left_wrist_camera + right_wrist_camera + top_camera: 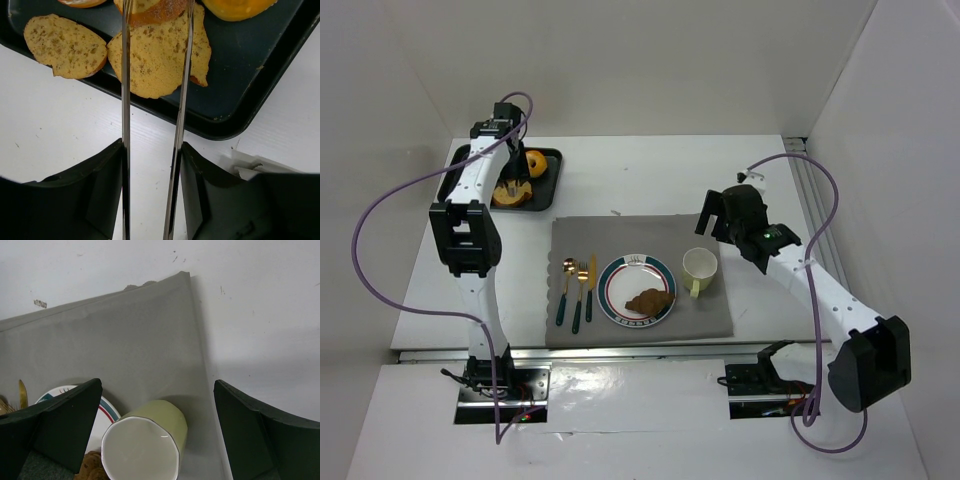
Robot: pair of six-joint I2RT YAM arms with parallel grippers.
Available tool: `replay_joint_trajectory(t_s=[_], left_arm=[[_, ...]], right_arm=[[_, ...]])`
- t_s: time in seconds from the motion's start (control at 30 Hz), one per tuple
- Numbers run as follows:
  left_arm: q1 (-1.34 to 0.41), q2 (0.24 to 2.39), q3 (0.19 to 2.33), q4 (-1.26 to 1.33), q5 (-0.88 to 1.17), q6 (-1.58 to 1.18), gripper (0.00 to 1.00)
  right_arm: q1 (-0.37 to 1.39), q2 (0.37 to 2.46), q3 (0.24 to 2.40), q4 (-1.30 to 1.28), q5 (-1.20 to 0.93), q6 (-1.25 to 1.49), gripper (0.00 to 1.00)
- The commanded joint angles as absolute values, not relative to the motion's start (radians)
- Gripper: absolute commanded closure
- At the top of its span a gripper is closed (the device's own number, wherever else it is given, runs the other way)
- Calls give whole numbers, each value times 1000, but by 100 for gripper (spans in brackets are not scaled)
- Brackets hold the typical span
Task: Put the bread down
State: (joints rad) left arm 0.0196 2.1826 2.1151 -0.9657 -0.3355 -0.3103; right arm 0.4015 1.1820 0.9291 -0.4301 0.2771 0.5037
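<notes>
The bread slice (155,65) is straddled by the left tool (156,7) (grip cannot be told); pinched shallowly, it may be dropped.

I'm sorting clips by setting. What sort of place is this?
Probably a lab mock-up of a dining table: white panels box in the tabletop, two robot arms are bolted to its near edge, and a grey placemat holds a plate, cutlery and mug.
</notes>
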Motion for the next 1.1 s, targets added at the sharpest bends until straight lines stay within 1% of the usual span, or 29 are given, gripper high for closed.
replay_joint_trajectory(t_s=[0.0, 0.07, 0.1, 0.17, 0.23, 0.33, 0.37, 0.4, 0.43, 0.57, 0.83, 1.07], left_arm=[[28, 2190, 2144, -933, -333, -287, 44], [28, 2191, 2145, -933, -333, -287, 49], [28, 2191, 2145, -933, -333, -287, 55], [37, 2191, 2154, -933, -322, -287, 61], [37, 2180, 2154, -933, -322, -287, 70], [37, 2155, 2154, -942, -322, -287, 79], [37, 2146, 2154, -942, -322, -287, 87], [37, 2135, 2154, -951, -331, -287, 91], [37, 2109, 2154, -951, -331, -287, 100], [17, 2022, 2126, -960, -412, -287, 100], [-26, 1797, 1956, -951, -436, -317, 100], [-147, 1652, 1835, -960, -445, -328, 100]], right_arm=[[408, 1187, 980, -402, 295, 502, 0], [408, 1187, 980, -402, 295, 502, 0], [408, 1187, 980, -402, 295, 502, 0], [408, 1187, 980, -402, 285, 511, 0], [408, 1187, 980, -402, 285, 511, 0], [408, 1178, 980, -411, 285, 511, 0], [408, 1178, 980, -411, 285, 511, 0], [408, 1178, 980, -411, 285, 511, 0], [408, 1169, 971, -411, 285, 511, 0], [408, 1160, 971, -411, 285, 511, 0], [408, 1150, 953, -402, 265, 511, 0], [408, 1150, 953, -393, 265, 511, 0]])
